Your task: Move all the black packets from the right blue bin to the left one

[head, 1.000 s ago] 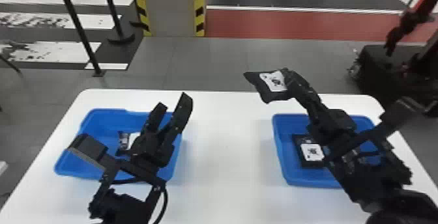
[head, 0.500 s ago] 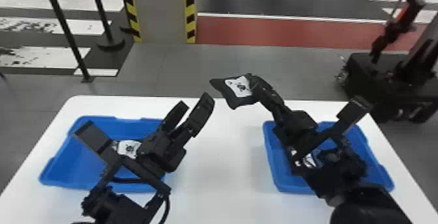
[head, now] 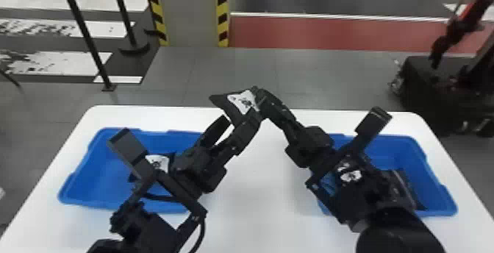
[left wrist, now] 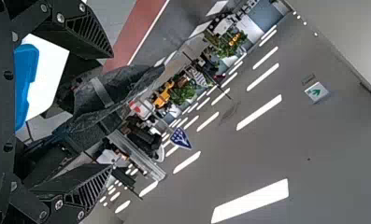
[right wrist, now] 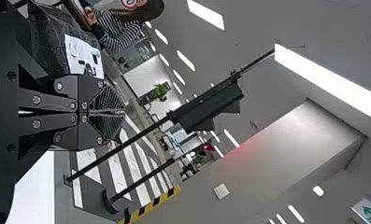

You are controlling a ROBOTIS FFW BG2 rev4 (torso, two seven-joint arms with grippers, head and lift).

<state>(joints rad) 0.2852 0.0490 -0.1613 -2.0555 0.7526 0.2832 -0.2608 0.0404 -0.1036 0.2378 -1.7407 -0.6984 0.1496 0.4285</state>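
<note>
In the left bin [head: 103,177], on the white desk [head: 264,204], one black packet [head: 158,163] lies partly behind my left forearm, its white label showing. My left hand [head: 239,120] is spread wide, clamped on nothing; in its wrist view, dark packet material sits between the two fingers, though I cannot tell whether either touches it. That arm comes up from the bottom edge, and the hand slants forward and to my right, raised over the gap between the bins.

The raised packet [head: 243,102] is above the far side of the desk, label toward my head camera. It stretches roughly left from my right fingertips, one corner pointing left; it is creased and partly covered, so I cannot be sure of its long axis. My right hand [head: 260,97] is pinched together on its right end. That arm comes from the lower right, angled forward and to my left, its forearm over the right bin [head: 408,153]. In there, more black packets [head: 406,186] lie partly hidden by the arm.
</note>
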